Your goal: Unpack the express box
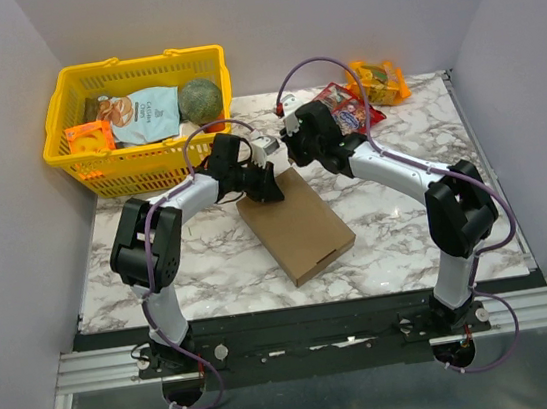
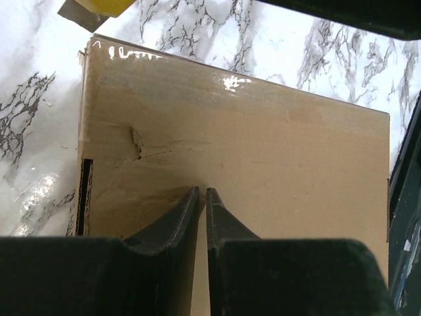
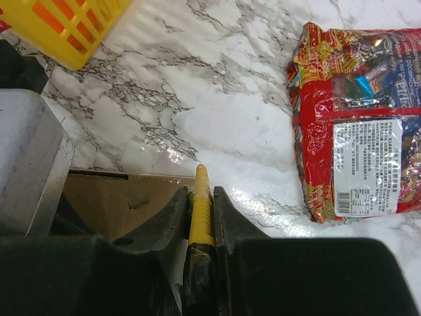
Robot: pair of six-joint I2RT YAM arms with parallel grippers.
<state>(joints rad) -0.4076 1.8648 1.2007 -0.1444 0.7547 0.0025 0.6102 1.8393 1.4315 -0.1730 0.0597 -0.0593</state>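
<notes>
The express box is a flat brown cardboard mailer lying shut on the marble table, angled toward the near right. My left gripper rests on its far left part; in the left wrist view the fingertips are shut over the lid with nothing between them. My right gripper hovers at the box's far edge. It is shut on a yellow-handled tool that points past the box's far corner. A torn dent marks the lid.
A yellow basket with snack bags and a green round thing stands at the far left, its corner in the right wrist view. A red snack bag and an orange packet lie at the far right.
</notes>
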